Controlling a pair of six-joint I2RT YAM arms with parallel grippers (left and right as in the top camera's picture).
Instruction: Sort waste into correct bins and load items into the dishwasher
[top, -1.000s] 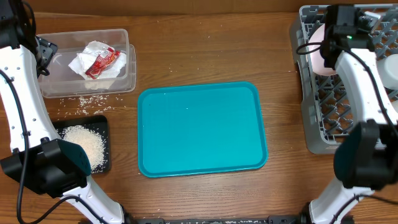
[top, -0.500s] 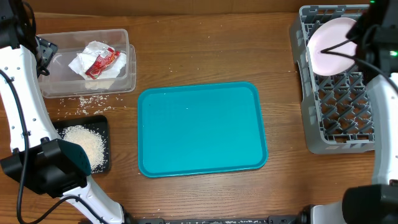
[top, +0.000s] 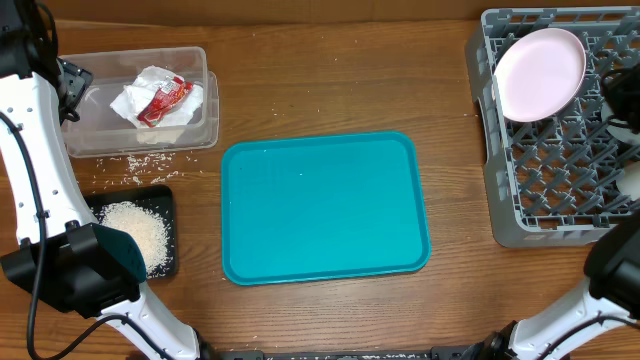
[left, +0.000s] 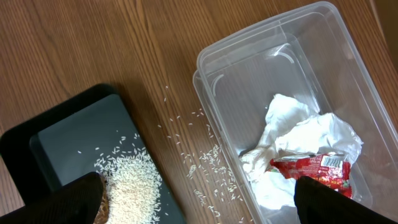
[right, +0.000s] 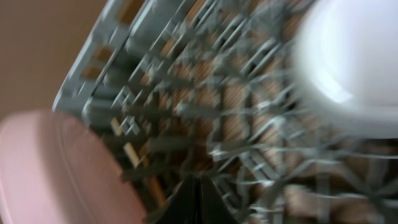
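The clear tub (top: 140, 100) at the back left holds crumpled white napkins (top: 150, 95) and the red wrapper (top: 165, 100); they also show in the left wrist view (left: 298, 143) (left: 311, 168). The black tray (top: 165, 205) holds a pile of rice (top: 140, 232). My left gripper (left: 199, 199) is open and empty, high above the gap between tub and tray. A pale plate (top: 540, 72) leans in the grey dish rack (top: 550, 180). My right gripper (right: 199, 196) is shut and empty over the rack, in a blurred view, next to the plate (right: 56, 168).
The teal serving tray (top: 325, 205) lies in the middle of the table. Loose rice grains (top: 140, 162) lie on the wood between tub and black tray. A blurred white round item (right: 354, 56) sits in the rack at the right.
My right arm has drawn away from the plate to the right edge of the overhead view, leaving the plate leaning in the rack. The left arm has not moved.
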